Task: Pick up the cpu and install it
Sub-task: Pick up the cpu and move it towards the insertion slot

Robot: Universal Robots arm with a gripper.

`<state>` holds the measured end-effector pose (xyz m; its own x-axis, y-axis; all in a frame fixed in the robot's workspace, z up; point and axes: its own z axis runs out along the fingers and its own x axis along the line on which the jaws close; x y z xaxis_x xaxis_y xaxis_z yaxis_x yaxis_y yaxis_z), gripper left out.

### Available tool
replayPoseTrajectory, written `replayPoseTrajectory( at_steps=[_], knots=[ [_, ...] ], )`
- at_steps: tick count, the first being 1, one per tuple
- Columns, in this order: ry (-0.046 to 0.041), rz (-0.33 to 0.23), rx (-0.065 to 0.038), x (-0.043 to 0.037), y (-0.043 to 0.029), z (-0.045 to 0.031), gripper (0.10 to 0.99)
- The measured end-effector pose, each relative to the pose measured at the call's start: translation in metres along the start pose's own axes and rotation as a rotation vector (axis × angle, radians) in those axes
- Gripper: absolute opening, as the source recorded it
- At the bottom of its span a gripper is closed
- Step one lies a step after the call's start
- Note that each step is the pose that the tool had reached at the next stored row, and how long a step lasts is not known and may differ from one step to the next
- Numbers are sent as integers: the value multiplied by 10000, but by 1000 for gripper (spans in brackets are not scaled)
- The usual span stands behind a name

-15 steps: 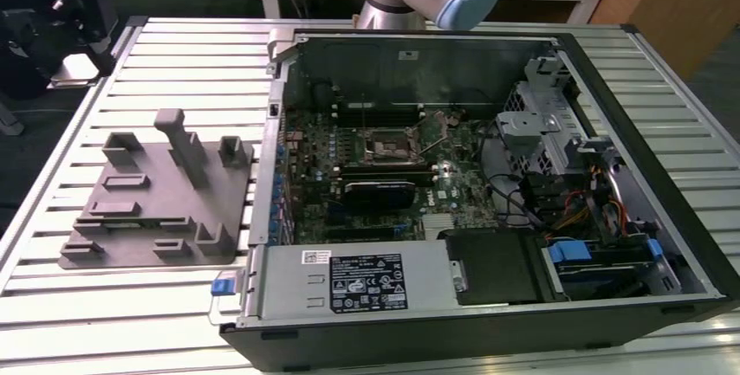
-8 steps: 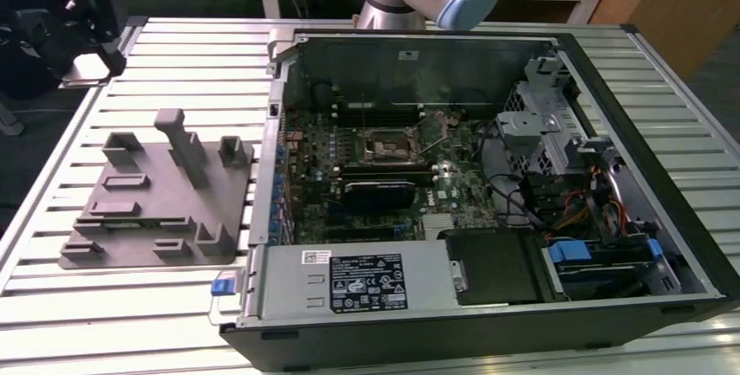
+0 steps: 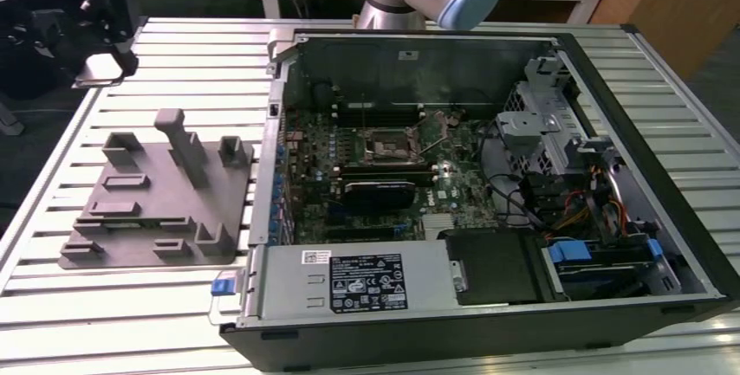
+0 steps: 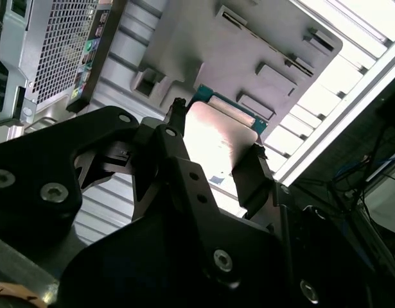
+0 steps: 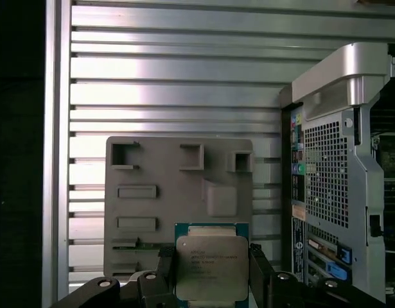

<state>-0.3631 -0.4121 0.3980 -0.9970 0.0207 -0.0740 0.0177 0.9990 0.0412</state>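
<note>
Evidently the pick-up is done: in the first wrist view the gripper (image 5: 211,277) pinches the cpu (image 5: 211,263) by two opposite sides, silver top facing the camera, and seems to hold it clear above the tray (image 5: 178,176). The tray lies near the table (image 3: 104,314) edge at the exterior view's left, beside the open case (image 3: 463,340). Installation looks wholly left: the socket (image 3: 387,144) on the board inside the case appears unfilled, and the cpu is well apart from it.

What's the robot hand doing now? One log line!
gripper: shut on cpu | cpu: held clear of grey tray | computer case: open
</note>
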Motion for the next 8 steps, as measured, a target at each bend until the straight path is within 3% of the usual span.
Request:
replayPoseTrajectory(
  at_steps=[8],
  knots=[
    [0,0,0,-110,2,9,541]
  ],
)
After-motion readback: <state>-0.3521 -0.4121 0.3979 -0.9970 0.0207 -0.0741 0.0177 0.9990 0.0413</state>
